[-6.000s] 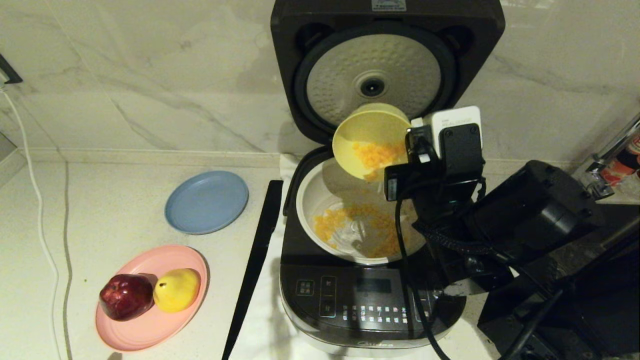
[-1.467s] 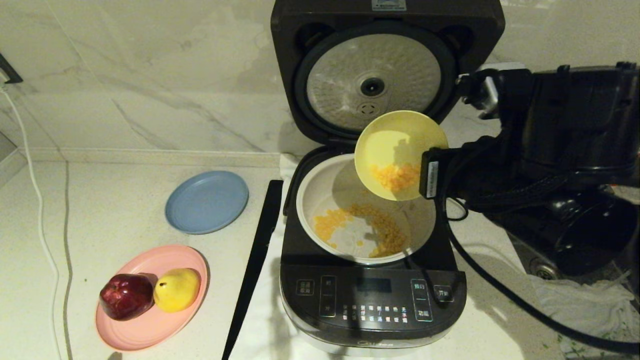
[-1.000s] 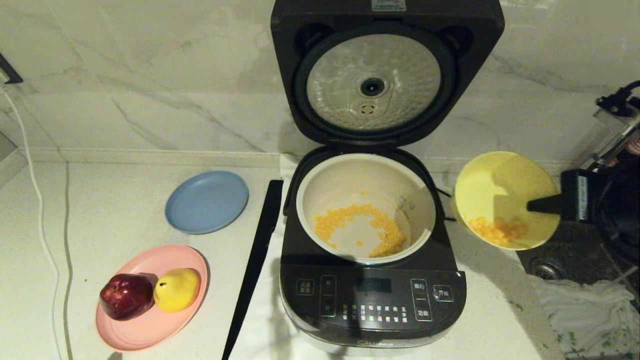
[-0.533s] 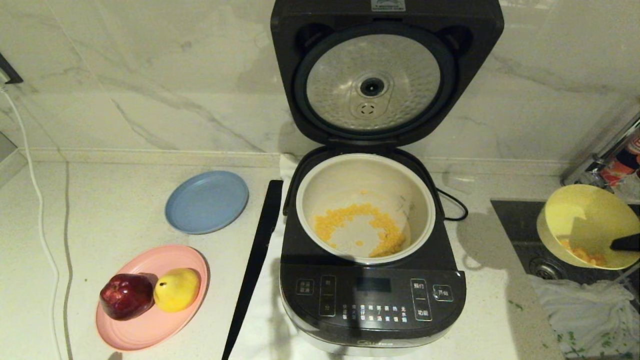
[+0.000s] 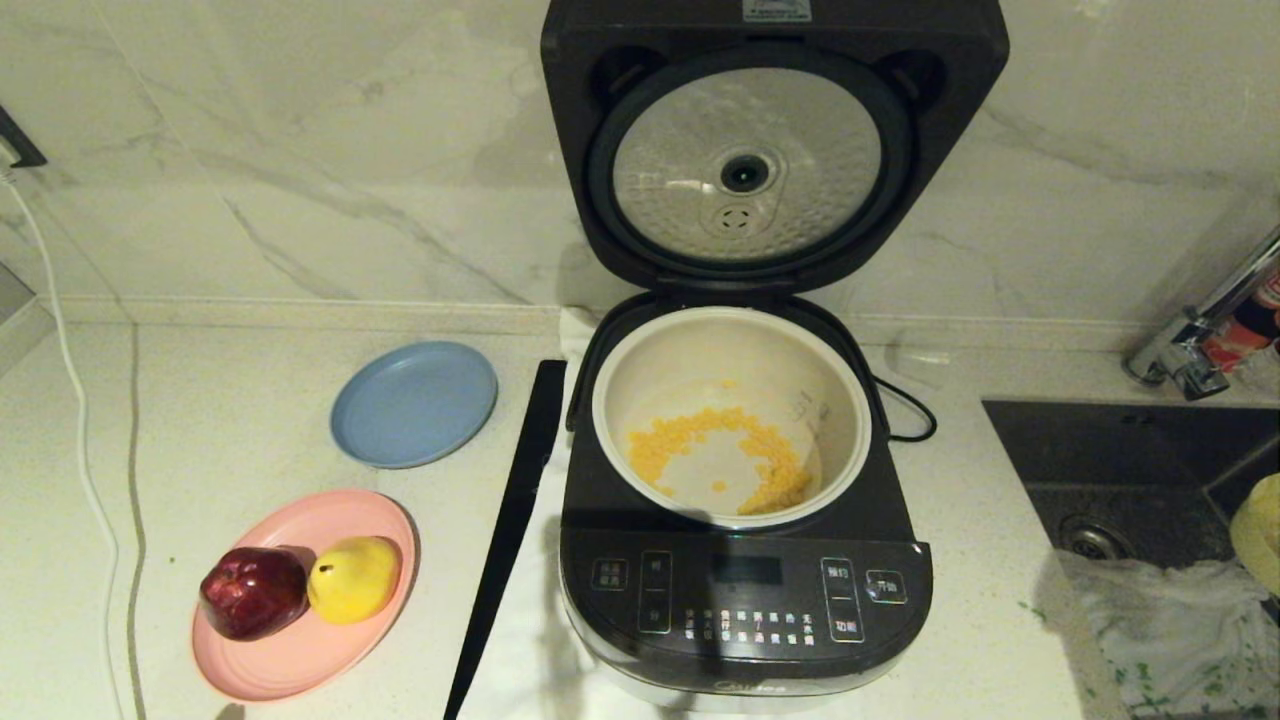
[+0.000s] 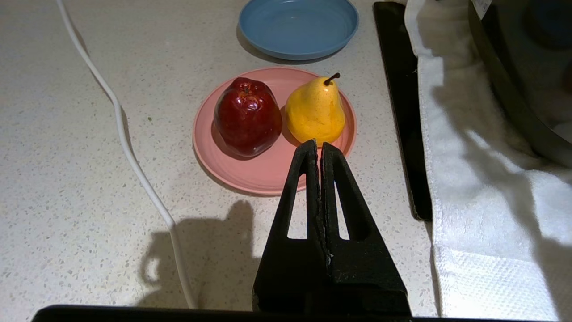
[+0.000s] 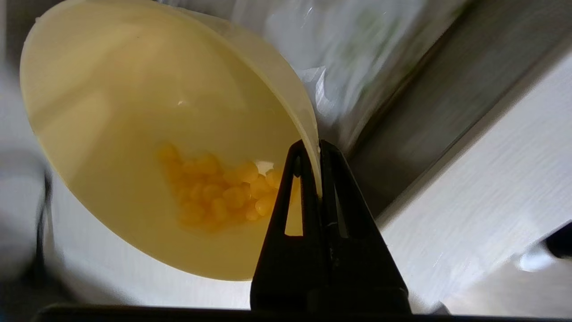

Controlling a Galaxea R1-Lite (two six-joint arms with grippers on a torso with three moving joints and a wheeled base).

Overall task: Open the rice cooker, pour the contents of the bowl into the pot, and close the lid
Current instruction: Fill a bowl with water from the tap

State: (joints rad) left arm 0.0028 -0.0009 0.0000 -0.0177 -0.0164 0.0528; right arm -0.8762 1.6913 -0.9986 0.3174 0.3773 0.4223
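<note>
Right wrist view shows the right gripper clamped on the rim of the bowl, one finger inside the wall and one outside, with the rim pinched between them. The bowl tilts, its opening facing the camera, and a small cluster of the contents lies low against the inner wall just beside the inner finger. The bowl is pale yellow, smooth and round, of thin plastic; the kernels are small, rounded and yellow-orange.

From the head view, only a sliver of the bowl shows at the 3 o'clock edge, over the dark sink, well apart from the rice cooker. The cooker is dark grey, rounded-square, with a glossy front panel carrying white labels. The lid stands upright at 12 o'clock, its dimpled silver underside facing forward. The pot is round, cream-white and smooth, with a loose ring of kernels on its floor and bare floor in the middle.

At 9 o'clock of the cooker lies a blue plate; at 8 o'clock a pink plate carries a red apple touching a yellow pear.

The left gripper hangs parked above the counter near the pink plate, its fingers pressed together and holding nothing.
</note>
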